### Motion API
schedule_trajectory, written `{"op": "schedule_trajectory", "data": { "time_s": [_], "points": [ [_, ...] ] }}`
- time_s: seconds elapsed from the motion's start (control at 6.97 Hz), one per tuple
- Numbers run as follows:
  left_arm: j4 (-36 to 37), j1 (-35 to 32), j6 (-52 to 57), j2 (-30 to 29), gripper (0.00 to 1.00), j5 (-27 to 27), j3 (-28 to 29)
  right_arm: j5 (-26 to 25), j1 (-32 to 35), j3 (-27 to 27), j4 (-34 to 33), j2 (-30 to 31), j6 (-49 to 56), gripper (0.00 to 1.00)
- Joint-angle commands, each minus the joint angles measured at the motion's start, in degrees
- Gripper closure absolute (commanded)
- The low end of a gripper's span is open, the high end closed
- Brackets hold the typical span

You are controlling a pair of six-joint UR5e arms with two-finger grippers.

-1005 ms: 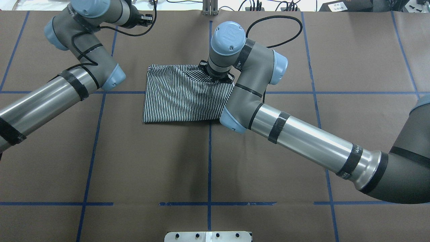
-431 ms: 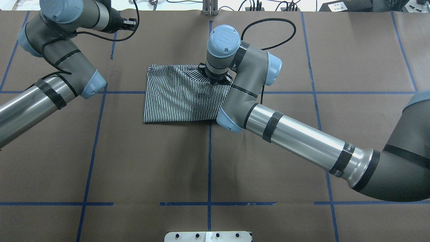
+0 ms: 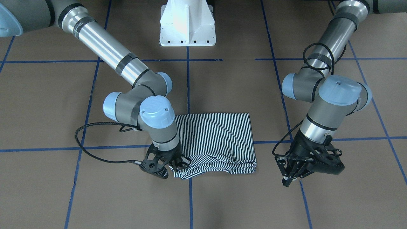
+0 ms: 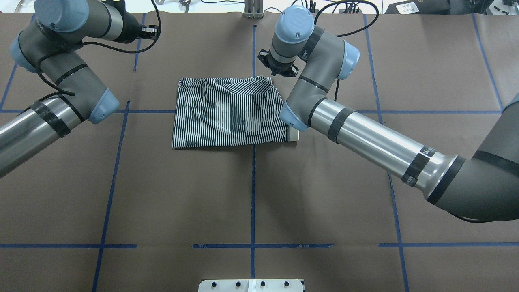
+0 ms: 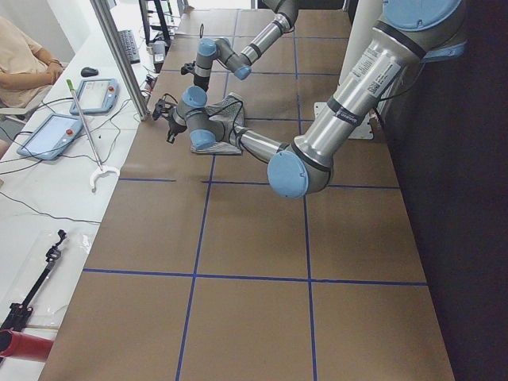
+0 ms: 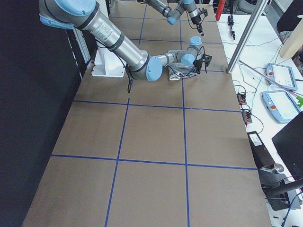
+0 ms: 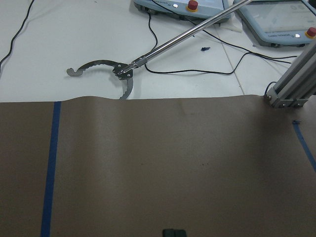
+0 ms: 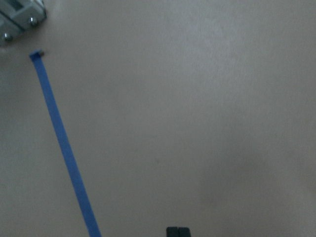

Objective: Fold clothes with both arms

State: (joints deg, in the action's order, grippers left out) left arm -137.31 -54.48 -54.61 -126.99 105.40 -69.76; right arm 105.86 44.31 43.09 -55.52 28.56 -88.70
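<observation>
Shirt point(image 4: 227, 115) lies folded into a rough rectangle in the far half of the table point(image 4: 324, 202), right over a crossing of the blue tape lines point(image 4: 253, 194). Its near and left edges are straight. The far edge is rumpled and the far-right corner is bunched up. A cream bit point(image 4: 294, 136) pokes out at the near-right corner, just under a joint of my right arm point(image 4: 365, 138), which overhangs that edge.

Right gripper point(image 3: 173, 164) is just off the bunched corner. On its wrist cam the tips sit pressed together with only brown paper ahead, so it's closed and empty. Left gripper point(image 3: 291, 176) is well apart from the shirt, out on my left near the table's far edge. Its tips are together too, holding nothing. The near half is a wide stretch of brown paper, so lots of room to swing there.

As for writing, there are white letters on a black band point(image 4: 425, 152) on the right forearm, too small for me to read. Same goes for a white label point(image 4: 407, 7) past the far edge.
</observation>
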Motion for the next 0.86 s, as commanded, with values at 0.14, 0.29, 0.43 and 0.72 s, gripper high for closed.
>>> {"op": "schedule_trajectory", "data": {
  "time_s": [0.14,0.29,0.43,0.72],
  "points": [
    [-0.94,-0.1,0.99,3.67,1.0,-0.02,-0.9,5.9,6.29,-1.96,0.42,-0.7,3.32,1.0],
    [-0.95,-1.32,3.34,4.11,1.0,-0.02,-0.9,7.94,8.49,-0.48,0.24,2.26,9.01,1.0],
    [-1.03,-2.72,7.54,7.16,1.0,0.07,-1.43,10.49,11.21,7.46,0.06,10.47,14.72,1.0],
    [-0.6,-9.47,18.87,10.96,1.0,1.29,-1.34,20.14,21.03,15.86,-0.55,23.25,27.9,1.0]
  ]
}}
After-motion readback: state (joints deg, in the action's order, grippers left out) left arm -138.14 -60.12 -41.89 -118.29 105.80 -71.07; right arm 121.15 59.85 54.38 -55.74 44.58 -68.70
